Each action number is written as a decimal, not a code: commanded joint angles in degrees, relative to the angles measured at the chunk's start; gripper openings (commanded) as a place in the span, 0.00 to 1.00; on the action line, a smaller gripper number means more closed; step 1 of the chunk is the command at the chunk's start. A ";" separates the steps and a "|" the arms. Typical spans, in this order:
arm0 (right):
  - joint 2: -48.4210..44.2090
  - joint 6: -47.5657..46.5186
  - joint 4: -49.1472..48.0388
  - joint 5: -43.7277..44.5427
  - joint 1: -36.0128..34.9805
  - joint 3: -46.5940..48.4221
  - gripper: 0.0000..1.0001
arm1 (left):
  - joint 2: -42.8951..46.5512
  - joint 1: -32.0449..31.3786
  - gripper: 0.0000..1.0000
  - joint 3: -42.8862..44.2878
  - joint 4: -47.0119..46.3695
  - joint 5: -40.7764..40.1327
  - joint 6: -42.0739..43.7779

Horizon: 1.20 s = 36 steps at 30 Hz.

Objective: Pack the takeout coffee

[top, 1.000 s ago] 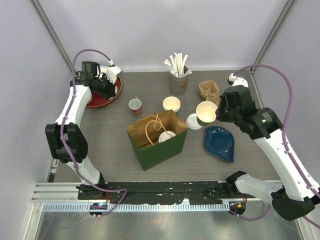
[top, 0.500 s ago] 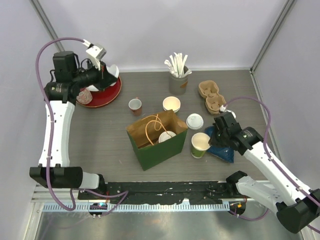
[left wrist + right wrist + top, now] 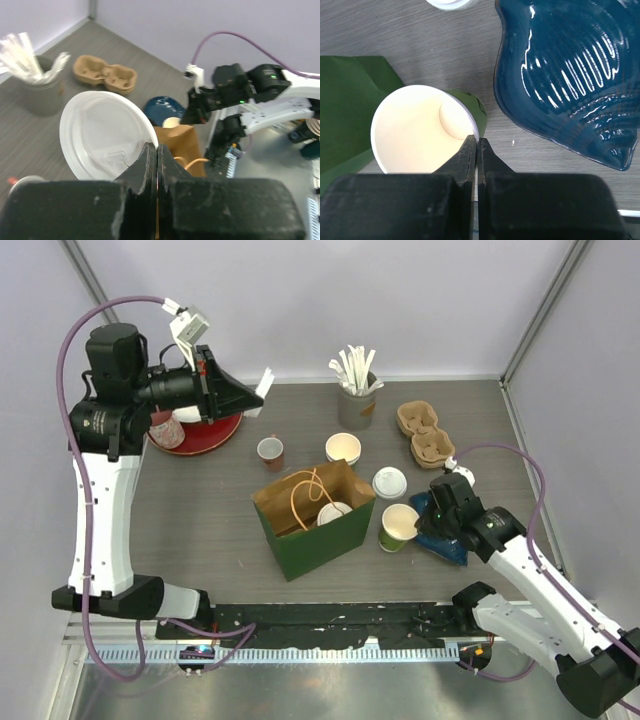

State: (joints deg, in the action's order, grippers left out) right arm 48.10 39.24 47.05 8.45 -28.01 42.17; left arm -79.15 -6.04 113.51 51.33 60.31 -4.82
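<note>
- The left tool (image 3: 258, 394) hangs high over the back-left of the table (image 3: 200, 510), its fingers pressed narrow on the edge of a white plastic lid (image 3: 102, 132).
- From above, that lid is only a thin edge-on sliver. The left wrist view shows its whole round face.
- The right tool (image 3: 476, 145) sits low, its fingers nearly together and pinching the rim of an open green paper cup (image 3: 417, 132).
- The cup leans just right of the green paper bag (image 3: 315, 535). I cannot tell whether its base rests on the table.
- A blue shell-shaped dish (image 3: 570, 80) lies just beside the cup. In the top view the right arm covers most of it.
- The bag stands open. A white-lidded cup (image 3: 333, 512) sits inside, with only its top showing past the orange handles.
- A loose white lid (image 3: 389, 482) lies on the table behind the held cup. The right wrist view cuts it off at the top edge.
- Farther back stand an open cream-lined cup (image 3: 343, 448), a small red-and-white cup (image 3: 270, 451), a grey pot of white stirrers (image 3: 355, 405) and a cardboard cup carrier (image 3: 425, 433).
- The left arm partly hides a red tray (image 3: 215, 430). A pinkish cup on it is partly covered too.
</note>
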 commanded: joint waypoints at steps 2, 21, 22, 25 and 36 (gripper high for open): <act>-1.69 0.40 0.41 6.05 -0.47 2.56 0.01 | -1.35 -6.85 0.00 5.22 1.14 5.43 -8.18; 0.33 0.40 -4.33 5.35 -4.77 -2.01 0.03 | -1.62 -23.84 0.00 0.31 -12.12 8.50 -25.41; 0.85 0.31 -4.07 5.09 -4.86 -1.75 0.07 | -1.53 -24.01 0.00 0.39 -12.48 8.68 -26.02; 1.30 0.13 -1.35 5.26 -4.77 1.59 0.31 | -1.53 -24.28 0.00 0.39 -13.80 9.29 -27.17; -1.78 -8.65 3.41 2.46 -4.77 23.11 0.57 | -0.83 -24.37 0.00 2.06 -13.89 2.01 -29.19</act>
State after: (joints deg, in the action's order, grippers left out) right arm 47.94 36.25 51.35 12.62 -32.58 56.42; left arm -82.19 -30.04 113.56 39.59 66.59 -31.48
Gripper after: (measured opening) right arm 0.558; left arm 0.011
